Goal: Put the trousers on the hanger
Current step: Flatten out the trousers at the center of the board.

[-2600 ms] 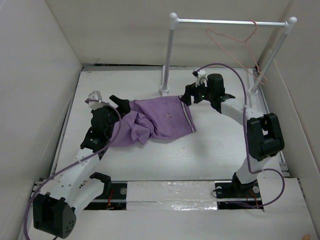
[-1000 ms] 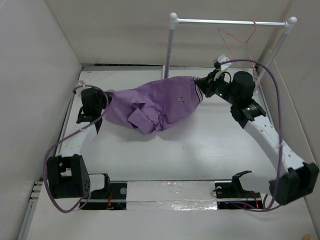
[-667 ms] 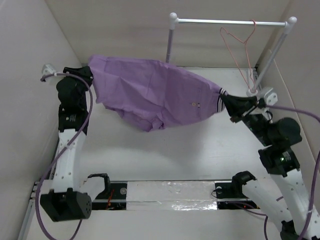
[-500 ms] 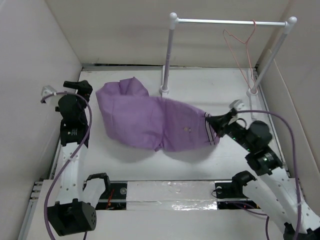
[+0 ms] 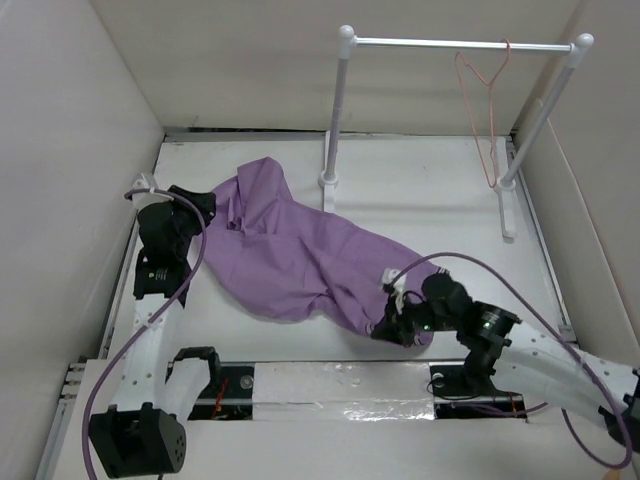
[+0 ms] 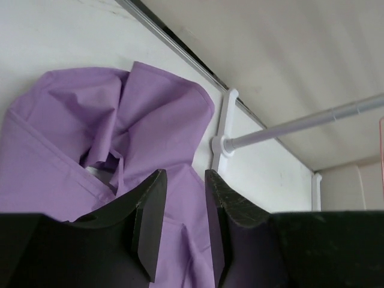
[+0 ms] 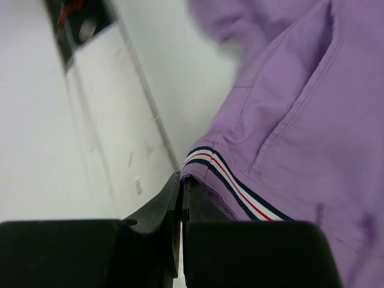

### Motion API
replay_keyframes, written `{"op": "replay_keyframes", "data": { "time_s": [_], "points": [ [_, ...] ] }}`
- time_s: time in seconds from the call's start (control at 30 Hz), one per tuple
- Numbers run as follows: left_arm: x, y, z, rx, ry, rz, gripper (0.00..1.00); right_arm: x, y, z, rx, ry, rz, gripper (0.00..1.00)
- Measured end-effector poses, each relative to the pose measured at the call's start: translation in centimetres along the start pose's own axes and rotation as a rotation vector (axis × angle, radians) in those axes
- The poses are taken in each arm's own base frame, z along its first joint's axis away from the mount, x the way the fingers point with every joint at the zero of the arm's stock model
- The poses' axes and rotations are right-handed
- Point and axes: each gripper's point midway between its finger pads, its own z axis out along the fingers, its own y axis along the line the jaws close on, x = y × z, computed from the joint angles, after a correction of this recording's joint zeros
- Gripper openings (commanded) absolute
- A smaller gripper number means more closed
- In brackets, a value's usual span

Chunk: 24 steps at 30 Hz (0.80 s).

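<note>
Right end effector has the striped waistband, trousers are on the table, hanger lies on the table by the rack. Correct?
No: the hanger hangs from the rack's crossbar, as the top external view shows. The right end effector does pinch the waistband, and the trousers lie on the table.

The trousers (image 7: 288,120) run off the right edge of the right wrist view, blurred near the top; the right tool hides their lower folds.

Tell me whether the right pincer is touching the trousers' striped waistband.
Touching. The right wrist view shows the right pincer shut on the trousers at the striped waistband, with no gap.
</note>
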Motion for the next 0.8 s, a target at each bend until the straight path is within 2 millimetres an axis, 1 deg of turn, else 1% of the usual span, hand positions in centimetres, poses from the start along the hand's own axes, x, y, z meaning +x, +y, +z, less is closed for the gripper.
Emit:
{"op": "replay_keyframes", "data": {
  "time_s": [0.03,0.1,0.13,0.2,0.23,0.27,0.3,0.33,0.37,0.4,0.43,0.47,0.5,0.53,0.6,0.63,0.7,0.73,0.8],
  "points": [
    [0.3,-0.3,0.0,0.016,0.017,0.011,0.26,1.3,1.0,0.7,-0.040,0.063,-0.008,0.00],
    [1.0,-0.9,0.3,0.040,0.052,0.030,0.26,3.9,3.2,1.6,-0.112,0.181,-0.041,0.01],
    [1.3,-1.5,0.7,0.054,0.070,0.037,0.28,4.8,4.4,1.8,-0.145,0.234,-0.063,0.18],
    [2.4,-3.0,2.1,0.064,0.123,0.066,0.34,5.5,6.2,2.1,-0.180,0.309,-0.108,0.41],
    [3.0,-4.4,3.2,0.072,0.150,0.088,0.42,5.4,6.7,2.3,-0.183,0.332,-0.128,0.59],
    [3.4,-6.1,4.5,0.079,0.172,0.112,0.48,5.0,6.9,2.5,-0.165,0.345,-0.139,0.63],
    [3.9,-7.4,6.3,0.077,0.192,0.135,0.54,4.2,6.9,2.8,-0.144,0.334,-0.151,0.69],
    [4.3,-8.9,8.0,0.085,0.203,0.150,0.61,3.2,6.8,3.0,-0.119,0.313,-0.157,0.79],
    [4.8,-9.6,9.7,0.083,0.212,0.161,0.63,2.2,6.5,3.0,-0.083,0.284,-0.163,0.83],
    [5.4,-9.7,11.4,0.065,0.223,0.166,0.63,1.2,6.1,2.8,-0.049,0.250,-0.168,0.85],
    [5.8,-9.2,13.0,0.039,0.231,0.170,0.63,0.0,5.7,2.5,-0.014,0.208,-0.172,0.85],
    [6.3,-8.3,14.5,0.001,0.247,0.176,0.63,-1.2,5.3,1.9,0.020,0.163,-0.172,0.76],
    [6.7,-7.1,16.1,-0.043,0.264,0.187,0.63,-2.6,4.9,1.1,0.059,0.111,-0.170,0.54],
    [7.0,-6.2,17.7,-0.078,0.274,0.197,0.63,-4.3,4.3,0.3,0.099,0.046,-0.161,0.01],
    [7.6,-4.4,20.6,-0.144,0.302,0.228,0.63,-7.4,2.7,-1.7,0.195,-0.096,-0.114,0.00],
    [7.7,-3.7,21.9,-0.172,0.307,0.246,0.64,-8.5,1.5,-2.7,0.253,-0.153,-0.086,0.00],
    [8.2,-2.3,24.0,-0.216,0.323,0.276,0.64,-10.4,-1.9,-4.7,0.399,-0.251,-0.015,0.00],
    [8.4,-1.8,24.6,-0.230,0.332,0.287,0.64,-10.9,-3.7,-5.5,0.474,-0.282,0.024,0.10],
    [8.9,-0.8,25.6,-0.258,0.360,0.309,0.65,-10.7,-8.1,-6.5,0.633,-0.296,0.110,0.33]
  ]
}}
